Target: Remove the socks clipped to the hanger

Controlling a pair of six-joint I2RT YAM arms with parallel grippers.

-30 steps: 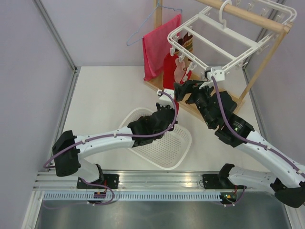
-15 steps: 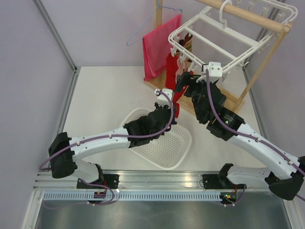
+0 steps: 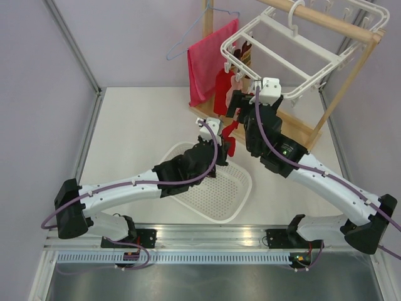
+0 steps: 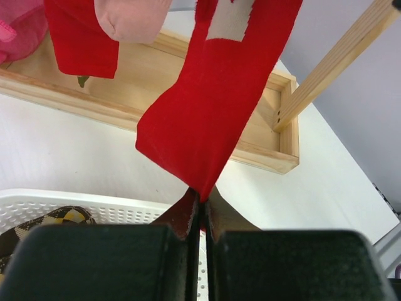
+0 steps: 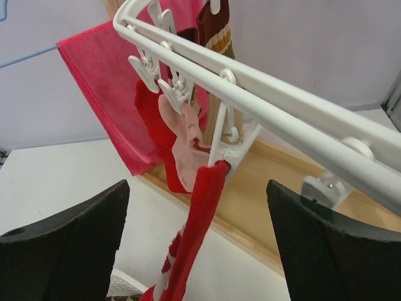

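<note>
The white hanger [image 3: 294, 47] hangs from the wooden stand, and its clips show in the right wrist view [image 5: 263, 88]. A red sock [image 4: 213, 94] hangs from one clip [image 5: 229, 153], stretched down and taut. My left gripper [image 4: 202, 199] is shut on its lower tip, above the basket [image 3: 224, 139]. My right gripper [image 5: 197, 251] is open, its fingers either side of this red sock [image 5: 194, 232] just below the clip, not touching. A pale pink sock [image 5: 185, 141], a second red sock [image 5: 150, 119] and a striped sock [image 5: 216, 25] stay clipped.
A white basket [image 3: 219, 200] lies under the left wrist, with an argyle sock [image 4: 44, 222] in it. A red-pink towel [image 3: 210, 59] and a wire hanger [image 3: 188, 44] hang at the back. The wooden stand's base [image 4: 263, 138] lies behind the socks.
My right gripper has moved up and left to the clip that holds the red sock. My left gripper has kept its hold on the sock's tip and shifted slightly left.
</note>
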